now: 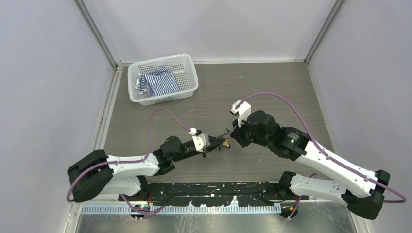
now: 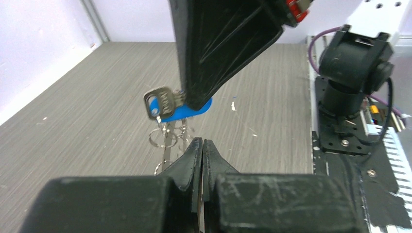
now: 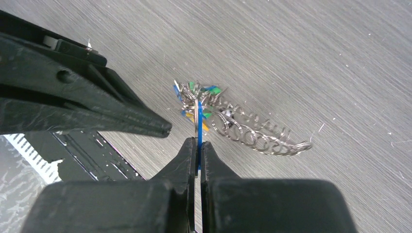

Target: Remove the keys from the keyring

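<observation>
My right gripper [image 3: 198, 143] is shut on a flat blue tag [image 2: 187, 111] and the silvery key [image 2: 162, 101] beside it, holding them above the table. Below them hangs the rest of the bunch: keys [image 3: 198, 99] with blue, green and yellow tags, and the keyring [image 3: 272, 143], seen edge-on with small rings strung along it. My left gripper [image 2: 202, 143] is shut just beside the bunch with nothing visible between its jaws; its fingers [image 3: 97, 107] reach in from the left in the right wrist view. Seen from above, both grippers [image 1: 222, 141] [image 1: 228, 134] meet at the table's middle.
A white mesh basket [image 1: 187, 60] with a blue striped cloth [image 1: 158, 82] stands at the back left. The black base rail [image 1: 214, 189] runs along the near edge, and grey walls close in both sides.
</observation>
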`<state>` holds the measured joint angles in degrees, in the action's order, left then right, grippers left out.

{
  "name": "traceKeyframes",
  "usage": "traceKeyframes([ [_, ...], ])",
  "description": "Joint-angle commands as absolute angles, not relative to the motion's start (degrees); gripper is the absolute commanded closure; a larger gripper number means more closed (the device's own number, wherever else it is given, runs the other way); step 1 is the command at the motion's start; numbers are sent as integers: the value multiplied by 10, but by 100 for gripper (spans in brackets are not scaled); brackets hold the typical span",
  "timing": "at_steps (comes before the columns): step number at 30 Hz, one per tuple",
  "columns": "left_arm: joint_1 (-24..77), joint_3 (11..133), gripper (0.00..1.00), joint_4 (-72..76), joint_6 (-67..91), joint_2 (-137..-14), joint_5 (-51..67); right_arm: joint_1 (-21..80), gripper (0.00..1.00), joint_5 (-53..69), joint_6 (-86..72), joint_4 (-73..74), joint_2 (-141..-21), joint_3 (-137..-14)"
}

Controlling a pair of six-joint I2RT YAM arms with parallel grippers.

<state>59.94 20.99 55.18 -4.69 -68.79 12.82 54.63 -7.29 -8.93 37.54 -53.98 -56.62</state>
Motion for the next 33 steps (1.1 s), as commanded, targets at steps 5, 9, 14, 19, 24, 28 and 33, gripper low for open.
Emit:
traceKeyframes([
  [5,600,218,90,596,-24,-697,-32,545,99,-53,-80,305,-492,-574],
  [9,599,225,75,585,-8,-677,-91,545,99,-43,-77,301,-481,-565],
  [14,581,232,68,572,32,-653,-56,544,99,-37,-75,300,-479,-560],
  [19,562,229,70,571,64,-660,35,545,99,-31,-76,298,-479,-563],
  [24,559,234,71,583,73,-687,81,545,99,-24,-76,305,-484,-573],
  [28,553,230,68,618,92,-705,98,545,99,-27,-76,313,-489,-578],
  [33,532,218,59,624,149,-685,91,545,99,-51,-80,321,-498,-582],
])
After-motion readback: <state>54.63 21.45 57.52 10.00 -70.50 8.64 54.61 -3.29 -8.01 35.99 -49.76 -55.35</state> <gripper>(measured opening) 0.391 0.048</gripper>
